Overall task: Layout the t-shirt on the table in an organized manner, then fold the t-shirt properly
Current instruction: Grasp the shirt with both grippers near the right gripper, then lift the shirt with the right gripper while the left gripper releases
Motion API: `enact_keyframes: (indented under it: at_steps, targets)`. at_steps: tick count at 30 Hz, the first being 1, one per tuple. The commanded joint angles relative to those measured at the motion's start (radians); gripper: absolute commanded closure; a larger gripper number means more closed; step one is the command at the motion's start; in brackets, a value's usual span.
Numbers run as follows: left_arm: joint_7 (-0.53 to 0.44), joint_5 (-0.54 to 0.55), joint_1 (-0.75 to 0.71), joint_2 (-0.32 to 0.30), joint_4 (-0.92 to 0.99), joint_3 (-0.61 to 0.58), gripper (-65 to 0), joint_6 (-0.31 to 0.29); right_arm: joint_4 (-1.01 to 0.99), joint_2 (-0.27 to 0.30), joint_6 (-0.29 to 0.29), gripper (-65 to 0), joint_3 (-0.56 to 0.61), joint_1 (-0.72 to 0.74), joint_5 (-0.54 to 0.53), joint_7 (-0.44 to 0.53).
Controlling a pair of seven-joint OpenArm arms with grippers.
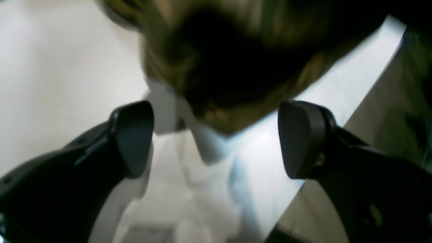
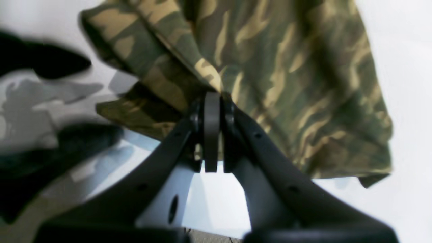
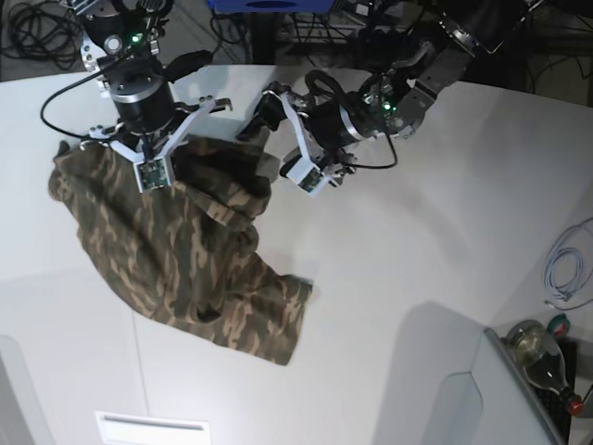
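Observation:
The camouflage t-shirt (image 3: 185,260) lies crumpled on the left half of the white table (image 3: 417,278), its upper part bunched and lifted. My right gripper (image 2: 212,98) is shut on a fold of the t-shirt (image 2: 287,67), and in the base view this right gripper (image 3: 141,150) sits at the shirt's top left. My left gripper (image 1: 216,135) stands open, with nothing between its dark fingers (image 1: 135,138). Just beyond them hangs a blurred bunch of the t-shirt (image 1: 229,60). The base view shows that left gripper (image 3: 266,116) beside the shirt's upper right bunch.
A coiled grey cable (image 3: 561,269) lies at the table's right edge. A bottle (image 3: 537,352) stands below the table's front right corner. Dark cables (image 3: 37,37) hang behind the far edge. A thin seam (image 3: 139,371) runs across the tabletop near the front left.

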State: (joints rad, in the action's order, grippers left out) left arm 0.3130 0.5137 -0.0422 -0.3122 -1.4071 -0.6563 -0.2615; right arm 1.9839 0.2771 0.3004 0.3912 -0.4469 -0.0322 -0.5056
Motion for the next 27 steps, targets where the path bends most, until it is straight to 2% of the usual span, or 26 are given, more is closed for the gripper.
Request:
enact_keyframes:
  at_steps: [1,5,8,12,14,17,20,24,27]
  targets:
    - [-0.027,0.012,0.040,0.029,0.009,-0.036,-54.8,-0.003,0.021,0.006,0.003,-0.2,-0.011,0.000,0.008,0.022]
    - [-0.027,0.012,0.132,0.104,0.105,-0.148,-54.8,-0.003,0.021,0.024,0.003,-0.2,-0.010,-0.010,0.008,0.022]
    - [-0.048,0.010,0.190,0.173,0.200,-0.178,-54.8,-0.003,0.021,0.024,0.003,-0.2,-0.013,-0.013,0.008,0.022]
    - [-0.191,0.010,0.284,0.270,0.437,-0.173,-54.8,0.009,0.022,0.029,0.003,-0.2,-0.018,-0.036,0.008,0.025]
    - [-0.265,0.010,0.328,0.295,0.547,-0.175,-54.8,0.054,0.028,0.030,0.003,-0.2,-0.022,-0.048,0.008,0.025]
    - [-0.367,0.010,0.387,0.304,0.658,-0.173,-54.8,0.117,0.028,0.032,0.003,-0.2,-0.080,-0.086,0.008,0.025]
    - [-0.443,0.012,0.420,0.296,0.682,-0.173,-54.8,0.153,0.028,0.032,0.001,-0.2,-0.145,-0.112,0.008,0.025]
    - [-0.463,0.012,0.414,0.256,0.575,-0.175,-54.8,0.210,0.019,0.032,0.000,-0.2,-0.171,-0.105,0.008,0.025]
    - [-0.453,0.010,0.377,0.233,0.493,-0.175,-54.8,0.210,-0.011,0.027,0.000,-0.9,-0.168,-0.068,0.004,0.023]
